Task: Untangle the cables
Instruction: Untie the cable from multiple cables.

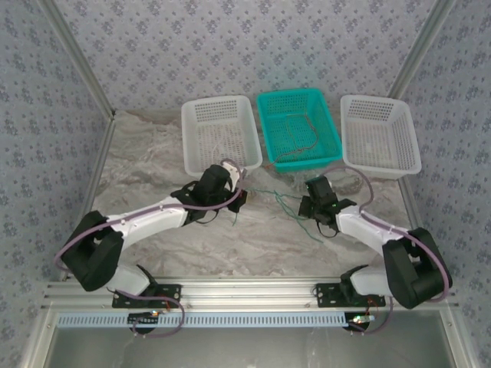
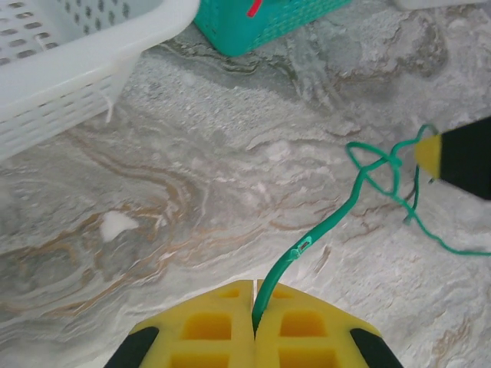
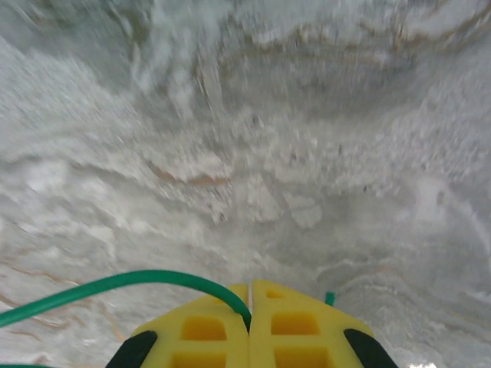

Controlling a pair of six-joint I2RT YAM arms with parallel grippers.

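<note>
Our left gripper (image 2: 253, 295) has its yellow fingers pressed together on the green cable (image 2: 337, 218), which rises out of the seam between them and runs away over the marbled table (image 2: 192, 192). It leads to a small knotted loop, and from that loop more green strand trails off to the right across the stone. Our right gripper (image 3: 251, 295) is closed in the same way. In its wrist view we see the green wire curve in from the left and dip into the seam between its fingers, so it is pinched there too, with a short green stub showing beside the right finger. From above, we see the two grippers facing each other near the middle of the table. The cable is strung between them and loose green ends lie on the surface below and beside the right one. Beyond them three baskets stand in a row at the far edge: a white basket (image 1: 219, 103) on the left, a teal basket (image 1: 288, 95) in the middle with a red-brown cable (image 2: 254, 8) in it, and a second white basket (image 1: 372, 100) on the right.
</note>
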